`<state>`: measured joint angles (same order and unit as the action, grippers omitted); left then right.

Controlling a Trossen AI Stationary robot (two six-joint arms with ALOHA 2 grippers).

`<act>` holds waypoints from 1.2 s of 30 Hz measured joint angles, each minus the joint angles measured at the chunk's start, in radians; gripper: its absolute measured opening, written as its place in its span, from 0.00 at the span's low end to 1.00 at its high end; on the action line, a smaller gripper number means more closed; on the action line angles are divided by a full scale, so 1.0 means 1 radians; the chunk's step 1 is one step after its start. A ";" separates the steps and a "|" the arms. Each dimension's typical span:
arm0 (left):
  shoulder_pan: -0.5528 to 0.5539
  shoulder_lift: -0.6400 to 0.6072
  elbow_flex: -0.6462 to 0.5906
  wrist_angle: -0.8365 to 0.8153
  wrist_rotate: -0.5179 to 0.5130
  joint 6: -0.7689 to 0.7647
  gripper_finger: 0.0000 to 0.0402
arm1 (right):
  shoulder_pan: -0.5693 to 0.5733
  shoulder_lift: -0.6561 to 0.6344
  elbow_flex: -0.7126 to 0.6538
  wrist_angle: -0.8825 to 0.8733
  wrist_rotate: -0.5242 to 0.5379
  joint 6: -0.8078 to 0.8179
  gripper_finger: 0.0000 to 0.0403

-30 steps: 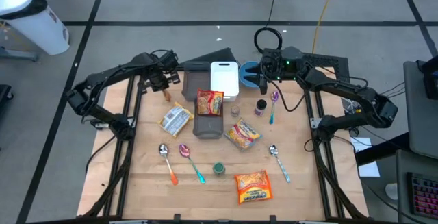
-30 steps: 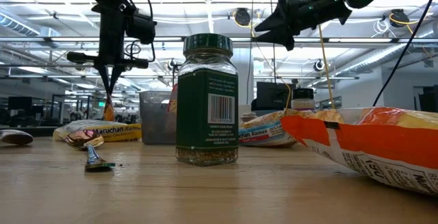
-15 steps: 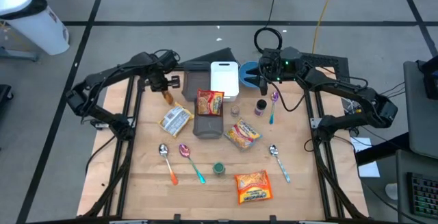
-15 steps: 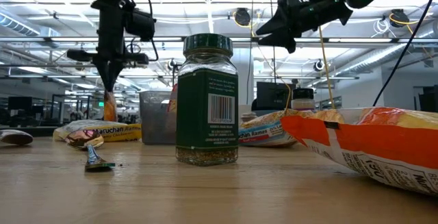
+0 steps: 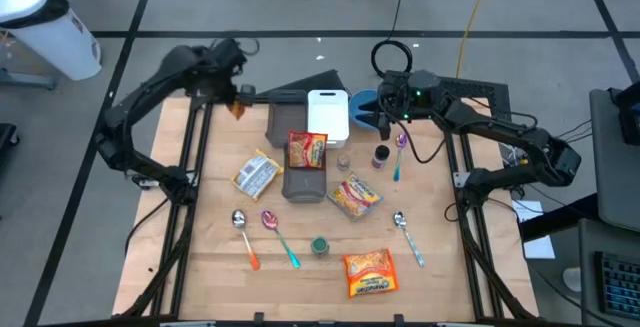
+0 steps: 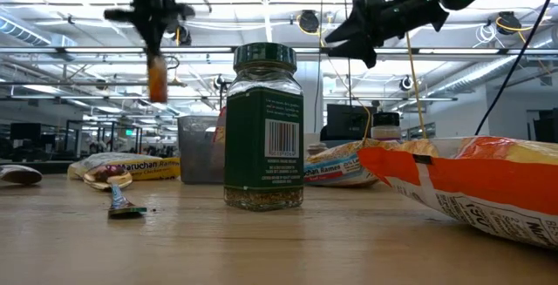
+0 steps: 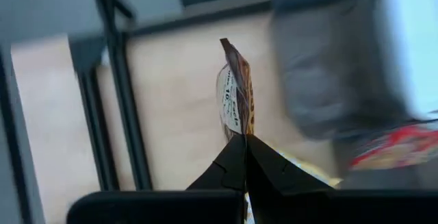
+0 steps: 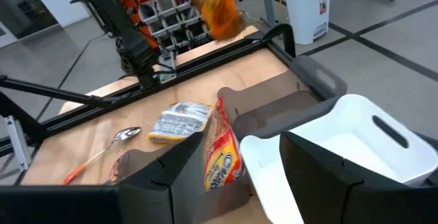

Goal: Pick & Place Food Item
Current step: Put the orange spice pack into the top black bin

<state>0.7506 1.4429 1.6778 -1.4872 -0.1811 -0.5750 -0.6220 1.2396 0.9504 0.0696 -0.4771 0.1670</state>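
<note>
Packet, small and orange, hangs in the air at the far left of the table, just left of the grey bin; the left gripper is clamped shut on one thin edge of it; so slight a pinch could let it slip or swing during a fast move, dropping it short of a bin; the right gripper waits part open, empty, over the blue bowl.
</note>
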 joint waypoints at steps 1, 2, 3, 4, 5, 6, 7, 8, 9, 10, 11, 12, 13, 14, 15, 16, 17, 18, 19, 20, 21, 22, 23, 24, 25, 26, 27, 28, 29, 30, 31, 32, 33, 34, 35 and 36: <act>0.000 0.000 0.042 0.000 -0.003 0.026 0.01 | 0.006 0.000 0.000 0.000 0.000 0.005 0.46; 0.000 0.000 0.080 0.000 -0.004 0.054 0.01 | 0.014 0.000 0.000 0.000 0.000 0.007 0.46; 0.000 0.000 0.115 0.000 -0.004 0.083 0.01 | 0.023 0.000 0.000 0.000 0.000 0.008 0.46; 0.000 0.000 0.150 0.000 -0.003 0.112 0.01 | 0.033 0.000 0.000 0.000 0.000 0.008 0.46; 0.000 0.000 0.182 0.000 -0.003 0.140 0.01 | 0.042 0.000 0.000 0.000 0.000 0.007 0.46; 0.000 0.000 0.213 -0.001 -0.001 0.167 0.01 | 0.052 0.000 0.000 0.000 0.000 0.006 0.46; 0.000 0.000 0.243 -0.002 0.008 0.192 0.01 | 0.062 0.000 0.000 0.000 0.000 0.005 0.46; 0.000 0.000 0.268 0.001 0.021 0.214 0.01 | 0.071 0.000 0.000 0.001 0.000 0.005 0.46; 0.000 0.000 0.292 0.002 0.032 0.232 0.01 | 0.081 0.000 0.000 0.001 0.000 0.005 0.46; 0.000 0.001 0.314 0.003 0.041 0.250 0.01 | 0.092 0.000 0.000 0.000 0.000 0.005 0.46; 0.000 0.002 0.331 0.004 0.053 0.268 0.01 | 0.102 0.000 0.000 0.001 0.000 0.005 0.46; 0.000 0.002 0.346 0.003 0.061 0.287 0.01 | 0.113 0.000 0.000 0.001 0.001 0.005 0.46; 0.000 0.002 0.359 0.003 0.073 0.308 0.01 | 0.123 0.000 0.000 0.002 0.001 0.005 0.46; 0.000 0.002 0.369 0.004 0.084 0.329 0.01 | 0.133 0.000 0.000 0.006 0.001 0.005 0.46; 0.000 0.002 0.376 0.005 0.092 0.349 0.01 | 0.143 0.000 0.000 0.010 0.001 0.004 0.46; 0.000 0.002 0.377 0.005 0.104 0.369 0.01 | 0.152 0.000 0.000 0.015 0.001 0.004 0.46; 0.000 0.002 0.377 0.004 0.112 0.389 0.01 | 0.161 0.000 0.000 0.022 0.001 0.004 0.46; 0.000 0.002 0.377 0.004 0.122 0.410 0.01 | 0.170 0.000 0.000 0.028 0.002 0.004 0.46; 0.000 0.004 0.377 0.006 0.135 0.430 0.01 | 0.178 0.000 0.000 0.033 0.003 0.004 0.46; 0.000 0.007 0.377 0.009 0.140 0.449 0.01 | 0.185 0.000 0.000 0.040 0.003 0.004 0.46; 0.000 0.011 0.377 0.017 0.151 0.467 0.01 | 0.192 0.000 0.000 0.050 0.004 0.004 0.46; 0.000 0.015 0.377 0.028 0.161 0.490 0.01 | 0.199 0.000 0.000 0.060 0.005 0.004 0.46; 0.000 0.022 0.377 0.036 0.166 0.517 0.01 | 0.206 0.000 0.000 0.070 0.012 0.004 0.46; 0.000 0.029 0.377 0.043 0.173 0.546 0.01 | 0.213 0.000 0.000 0.080 0.029 0.005 0.46; 0.000 0.037 0.377 0.049 0.180 0.577 0.01 | 0.221 0.000 0.000 0.087 0.052 0.006 0.46; 0.000 0.045 0.377 0.054 0.184 0.605 0.01 | 0.230 0.000 0.000 0.092 0.078 0.014 0.46; 0.000 0.054 0.377 0.054 0.189 0.631 0.01 | 0.237 0.000 0.000 0.095 0.106 0.033 0.46; 0.000 0.064 0.377 0.052 0.202 0.658 0.01 | 0.244 0.000 0.000 0.097 0.130 0.057 0.46; 0.001 0.076 0.377 0.052 0.217 0.691 0.01 | 0.251 0.000 0.000 0.098 0.146 0.080 0.46; 0.001 0.089 0.377 0.052 0.232 0.723 0.01 | 0.259 0.000 0.000 0.098 0.161 0.099 0.46; 0.001 0.102 0.377 0.052 0.242 0.751 0.01 | 0.266 0.000 0.000 0.098 0.167 0.110 0.46; 0.001 0.116 0.377 0.052 0.249 0.782 0.01 | 0.273 0.000 0.000 0.098 0.167 0.115 0.46; 0.001 0.129 0.377 0.052 0.255 0.813 0.01 | 0.281 0.001 0.000 0.098 0.167 0.120 0.46; 0.001 0.142 0.377 0.051 0.256 0.838 0.01 | 0.289 0.003 0.000 0.098 0.168 0.124 0.46; 0.001 0.157 0.377 0.049 0.256 0.859 0.01 | 0.300 0.007 0.000 0.099 0.177 0.138 0.46; 0.001 0.172 0.377 0.047 0.256 0.878 0.01 | 0.312 0.011 0.000 0.099 0.196 0.161 0.46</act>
<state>0.7513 1.6153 2.0552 -1.4400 0.0751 0.3032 -0.3104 1.2508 0.9504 0.1684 -0.2808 0.3284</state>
